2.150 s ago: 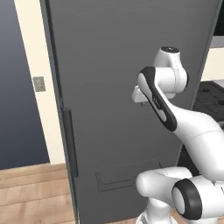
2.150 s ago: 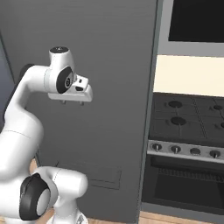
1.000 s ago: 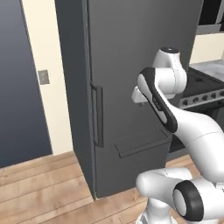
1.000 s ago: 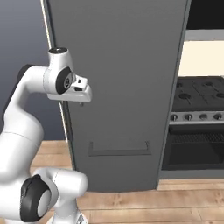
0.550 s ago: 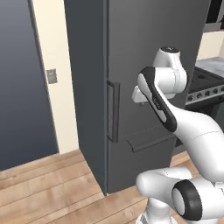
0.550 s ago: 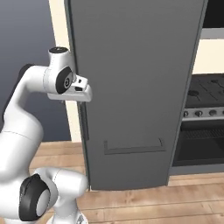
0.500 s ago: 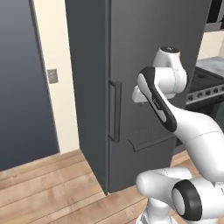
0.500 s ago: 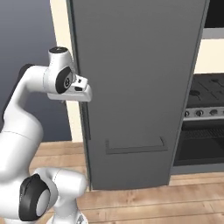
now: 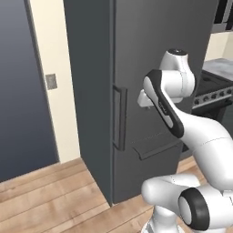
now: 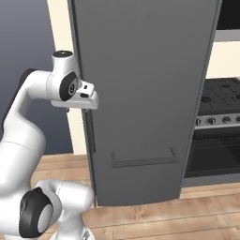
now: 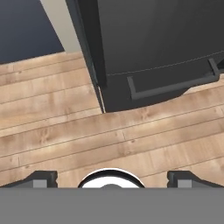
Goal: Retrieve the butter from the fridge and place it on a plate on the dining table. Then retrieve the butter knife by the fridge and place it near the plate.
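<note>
The fridge [image 9: 150,82] stands shut right in front of the robot, dark grey door closed, its long vertical bar handle [image 9: 119,118] on the left edge of the door, and a low horizontal drawer handle [image 10: 143,159] near the bottom. The gripper [image 11: 112,177] hangs up high beside the door, pointing down at the wooden floor [image 11: 109,140], its fingers spread wide and holding nothing. A stove [image 10: 218,122] sits just right of the fridge. Any butter would be behind that closed door, so I cannot tell where it lies.
</note>
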